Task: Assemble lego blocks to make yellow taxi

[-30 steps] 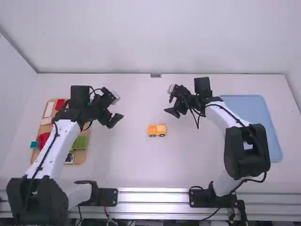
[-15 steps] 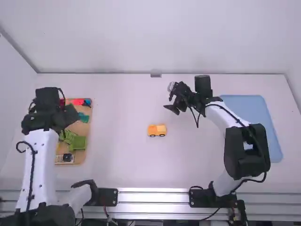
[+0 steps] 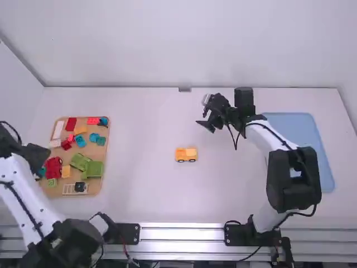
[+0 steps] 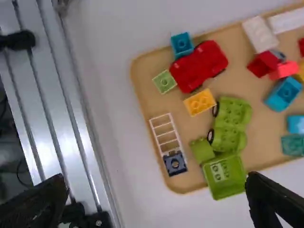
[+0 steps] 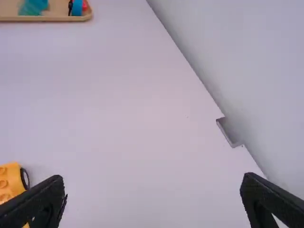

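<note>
White worktop (image 3: 145, 201): one yellow taxi (image 3: 186, 154); left of it, one wooden tray (image 3: 96, 187), largely uncovered since the spread left hand (image 3: 39, 159) swung leftward; right, one blue tray (image 3: 301, 128); beyond, the spread right hand (image 3: 204, 115).

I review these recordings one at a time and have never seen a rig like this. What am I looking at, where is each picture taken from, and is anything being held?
Two white-and-black robot arms stand at a white table. The high view looks down from above and behind them. The other two come from cameras on the arms' wrists, each with its own two black fingers at the bottom edge.

A small yellow block vehicle sits near the middle. On the left, a tan tray carries loose blocks, including a red car-shaped piece and a green bin-like one. A flat blue panel lies on the right.

Nothing is held: the left gripper and right gripper are both open and empty.
</note>
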You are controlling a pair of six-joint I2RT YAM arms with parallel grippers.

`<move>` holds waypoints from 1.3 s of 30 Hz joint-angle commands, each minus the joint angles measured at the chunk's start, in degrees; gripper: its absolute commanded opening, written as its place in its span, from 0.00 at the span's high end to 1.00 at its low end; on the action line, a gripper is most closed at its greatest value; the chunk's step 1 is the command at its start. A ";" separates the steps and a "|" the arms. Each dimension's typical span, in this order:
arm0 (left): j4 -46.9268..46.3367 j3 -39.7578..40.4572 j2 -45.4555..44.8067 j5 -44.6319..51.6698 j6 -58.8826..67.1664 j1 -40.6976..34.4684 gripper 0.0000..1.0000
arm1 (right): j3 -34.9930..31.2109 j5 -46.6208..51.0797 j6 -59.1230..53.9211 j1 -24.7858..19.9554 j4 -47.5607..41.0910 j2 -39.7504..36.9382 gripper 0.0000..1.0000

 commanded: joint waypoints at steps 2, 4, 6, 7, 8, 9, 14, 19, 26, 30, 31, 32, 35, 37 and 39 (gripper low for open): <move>1.22 2.32 4.74 10.75 8.17 6.60 0.01 | 1.16 -0.33 0.07 -0.76 -0.07 -0.55 0.02; 1.88 4.20 9.35 16.00 12.09 9.57 0.01 | 1.16 -0.33 0.09 -1.18 0.04 -0.55 0.02; 1.42 5.97 12.61 18.49 14.19 10.51 0.01 | 1.16 -0.37 0.04 -1.46 0.04 -0.55 0.02; 0.61 7.93 15.63 19.91 15.39 10.69 0.01 | 1.16 -0.31 0.09 -1.55 0.07 -0.55 0.02; -0.24 10.08 18.71 20.76 16.72 10.36 0.01 | 1.16 -0.39 0.07 -1.66 -0.02 -0.55 0.02; -0.46 10.67 19.52 20.76 17.05 10.16 0.01 | 1.16 -0.44 0.07 -1.66 -0.02 -0.55 0.02; -1.88 18.67 29.81 20.46 23.63 3.32 0.01 | 1.16 -0.52 0.28 -1.57 -0.28 -0.55 0.01; -1.77 22.14 35.74 13.09 30.49 -4.87 0.01 | 1.16 -0.28 0.24 -0.02 0.02 -0.55 0.01; 5.31 15.98 36.79 0.57 30.95 -10.54 0.01 | 1.16 -0.33 0.09 0.13 0.11 -0.55 0.02; 5.57 10.64 36.79 1.16 36.17 -10.54 0.10 | 1.16 -0.33 0.24 0.09 1.18 -0.55 0.02; 6.01 9.35 36.79 2.01 37.62 -10.14 0.14 | 1.16 -0.33 0.26 0.09 1.42 -0.55 0.02; 6.47 8.33 36.79 2.84 38.60 -9.90 0.17 | 1.16 -0.33 0.28 0.09 1.60 -0.55 0.02; 8.50 4.17 36.79 4.59 39.32 -8.44 0.34 | 1.16 -0.35 0.26 0.09 2.86 -0.55 0.02; 9.75 2.23 36.79 4.33 37.77 -7.45 0.41 | 1.16 -0.46 0.28 0.26 3.50 -0.55 0.01; 11.34 0.15 36.79 4.39 37.27 -6.29 0.43 | 1.16 -0.52 0.26 0.20 3.72 -0.55 0.02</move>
